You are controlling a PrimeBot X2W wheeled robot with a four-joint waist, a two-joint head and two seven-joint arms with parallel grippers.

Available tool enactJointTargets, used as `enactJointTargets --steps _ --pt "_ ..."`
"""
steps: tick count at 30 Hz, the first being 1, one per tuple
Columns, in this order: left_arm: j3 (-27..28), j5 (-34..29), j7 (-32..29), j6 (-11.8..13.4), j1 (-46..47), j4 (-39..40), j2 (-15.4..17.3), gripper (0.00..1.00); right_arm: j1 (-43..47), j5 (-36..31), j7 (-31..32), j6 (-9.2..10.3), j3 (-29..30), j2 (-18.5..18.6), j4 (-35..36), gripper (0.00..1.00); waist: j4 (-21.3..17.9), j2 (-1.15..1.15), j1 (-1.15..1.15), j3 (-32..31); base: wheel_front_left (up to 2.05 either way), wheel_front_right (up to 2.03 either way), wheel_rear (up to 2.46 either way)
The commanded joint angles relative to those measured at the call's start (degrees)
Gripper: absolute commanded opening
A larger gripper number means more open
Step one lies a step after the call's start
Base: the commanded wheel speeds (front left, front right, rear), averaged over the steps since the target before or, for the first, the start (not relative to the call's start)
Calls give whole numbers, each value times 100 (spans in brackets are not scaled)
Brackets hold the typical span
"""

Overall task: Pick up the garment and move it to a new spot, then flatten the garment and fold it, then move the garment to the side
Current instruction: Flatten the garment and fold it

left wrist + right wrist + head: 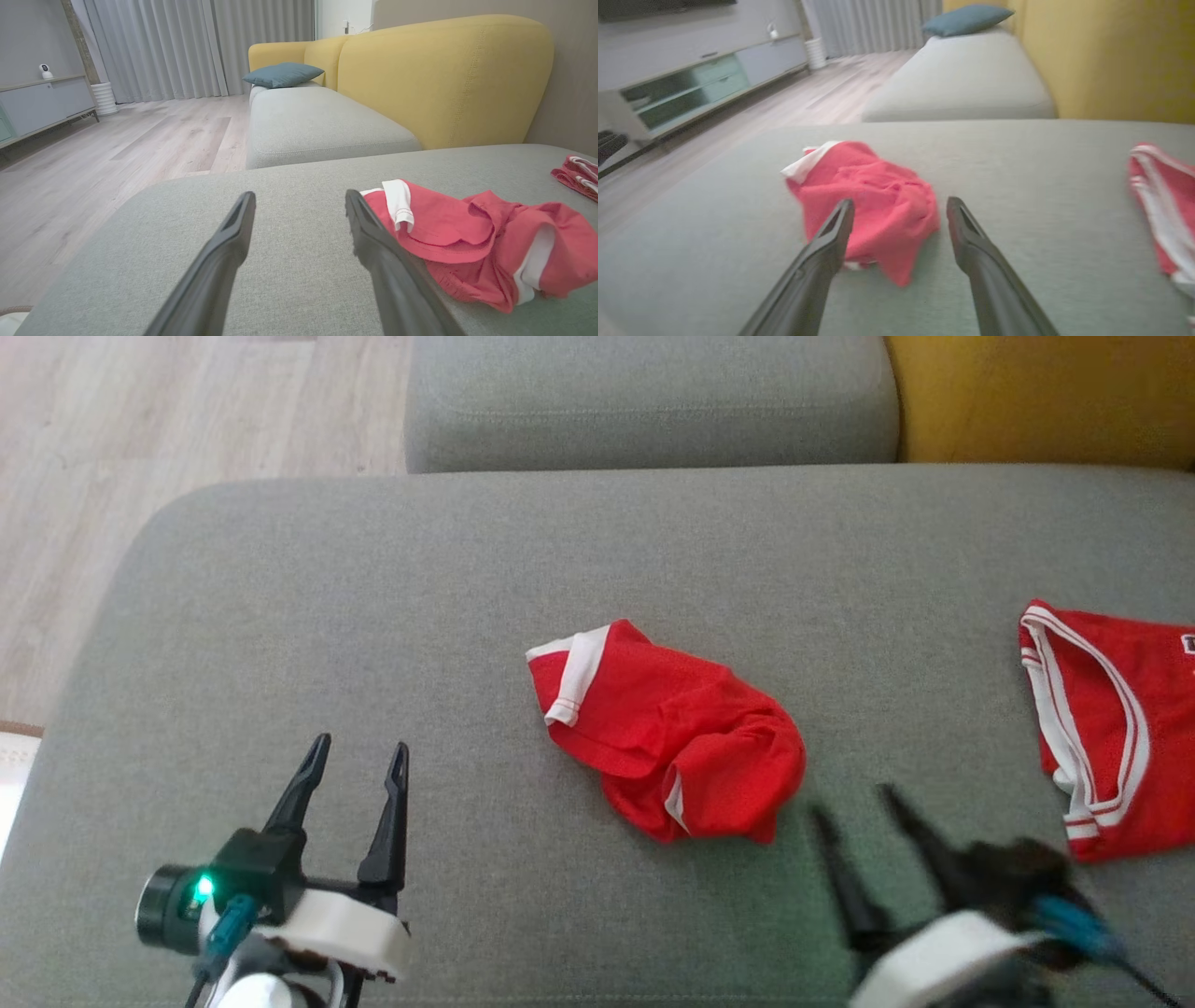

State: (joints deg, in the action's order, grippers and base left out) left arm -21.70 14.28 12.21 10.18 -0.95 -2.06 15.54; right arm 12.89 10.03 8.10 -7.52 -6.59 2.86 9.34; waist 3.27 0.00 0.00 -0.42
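Task item: I see the crumpled red garment (672, 728) with white trim lying bunched near the middle of the grey seat cushion (373, 616), with nothing gripping it.

Garment detail: a white-banded edge is folded over at its 10 o'clock corner, and a second strip of white shows at its 6 o'clock side.

Left gripper (362, 745): its jaws are spread with nothing between them, and it hovers over bare cushion at 8 o'clock in my head view. The garment lies toward its 2 o'clock, apart from it.

Left wrist view: past the left gripper (300, 196), the garment (467, 233) lies just beyond the right-hand finger.

Right gripper (851, 801): its jaws are parted and empty, at 5 o'clock in my head view. It is blurred there, so its tips look just short of the garment's near edge, though I cannot tell if they touch.

Right wrist view: the right gripper (901, 201) points at the garment (873, 205), whose nearest fold sits at 11 o'clock from the fingers.

Second garment: a red jersey with white striped trim (1120, 728) lies flat at 3 o'clock, well apart from the crumpled one.

Surroundings: the yellow backrest (1036, 392) is at 1 o'clock, the wood floor (140, 429) at 10 o'clock, and a teal pillow (282, 74) lies on the far seat.
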Motion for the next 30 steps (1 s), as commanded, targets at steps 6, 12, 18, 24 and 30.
enactJointTargets --steps 6,12,18,24,30 --pt "162 -58 115 12 729 261 16 100 -1614 -188 1069 3 -1765 294 -345 100 86 0 0 594 0 0 0" --pt "108 -65 170 -28 937 188 -77 100 -2234 -607 1758 3 -2169 480 -724 100 186 0 0 813 0 0 0" --pt "100 -66 222 -55 1073 117 -133 100 -2560 -821 2158 3 -2225 614 -842 0 244 0 0 977 0 0 0" --pt "128 -66 251 -56 1116 80 -148 100 -2313 -637 1767 3 -1115 339 -607 0 236 0 0 1020 0 0 0" --pt "131 -70 264 -63 1140 71 -162 100 -1911 -148 1211 3 568 21 -694 0 165 0 0 1010 0 0 0"
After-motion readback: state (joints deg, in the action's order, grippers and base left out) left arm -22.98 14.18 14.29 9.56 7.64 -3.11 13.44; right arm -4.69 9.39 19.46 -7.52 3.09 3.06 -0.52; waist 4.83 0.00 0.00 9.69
